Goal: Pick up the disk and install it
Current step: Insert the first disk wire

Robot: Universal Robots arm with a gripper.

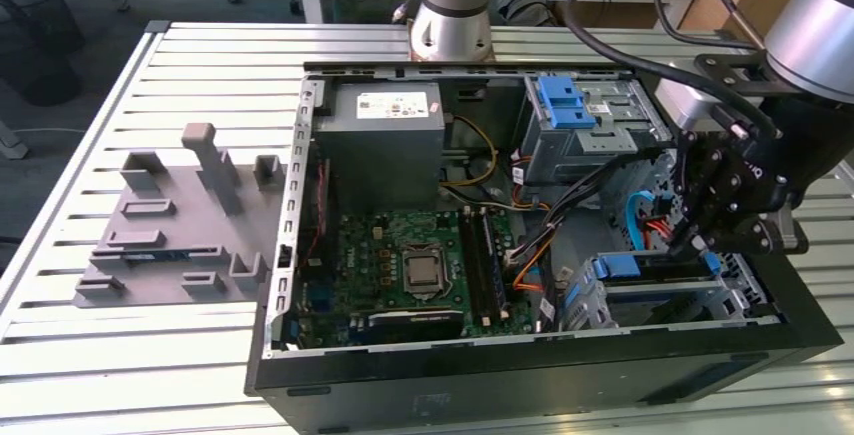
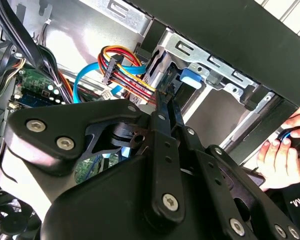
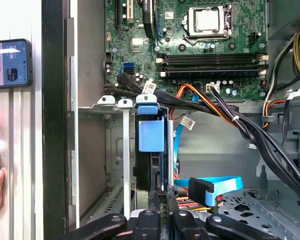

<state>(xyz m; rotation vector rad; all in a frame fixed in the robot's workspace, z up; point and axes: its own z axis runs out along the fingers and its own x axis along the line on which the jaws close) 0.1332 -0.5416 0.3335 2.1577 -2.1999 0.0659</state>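
Exterior view: we see the tool (image 1: 705,240) low at right inside the open computer case (image 1: 534,375), its fingers narrowed at the edge of the disk (image 3: 152,172), which stands seated in the drive cage (image 3: 117,105); installation looks nearly complete.

Bright even daylight, soft shadows inside the case (image 1: 534,375) (second wrist foreground blurred), mild glare.

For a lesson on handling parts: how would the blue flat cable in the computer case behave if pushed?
Probably floppy: the blue flat cable hangs in loose curves. Likely light, being a thin ribbon, so it should bend aside. Its black connector looks rigid.
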